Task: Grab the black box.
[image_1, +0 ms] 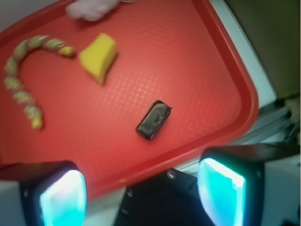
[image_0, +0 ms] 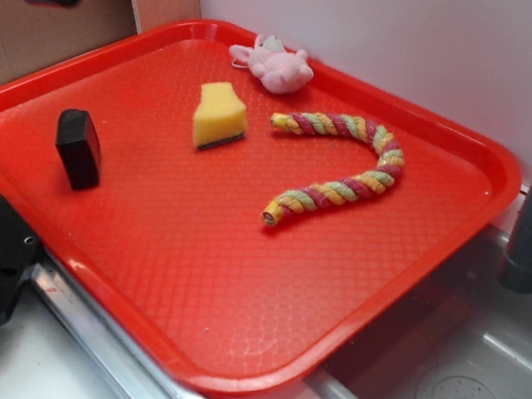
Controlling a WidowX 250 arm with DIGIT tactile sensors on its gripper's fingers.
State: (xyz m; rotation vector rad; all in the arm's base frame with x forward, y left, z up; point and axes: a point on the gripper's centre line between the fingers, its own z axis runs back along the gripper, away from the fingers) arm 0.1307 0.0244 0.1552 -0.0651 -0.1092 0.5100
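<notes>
Wrist view: hand [image_1: 141, 190] released, high above tray [image_1: 244, 94]. Centre over black box [image_1: 154, 119], turn to span narrow sides, descend straight, clear of sponge [image_1: 99, 57].

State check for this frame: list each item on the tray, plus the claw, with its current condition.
black box: standing on end, untouched
yellow sponge wedge: upright, free
braided rope toy: lying curved
pink plush toy: resting by the far rim
red tray: overhanging the sink
claw: open, high above the tray
</notes>
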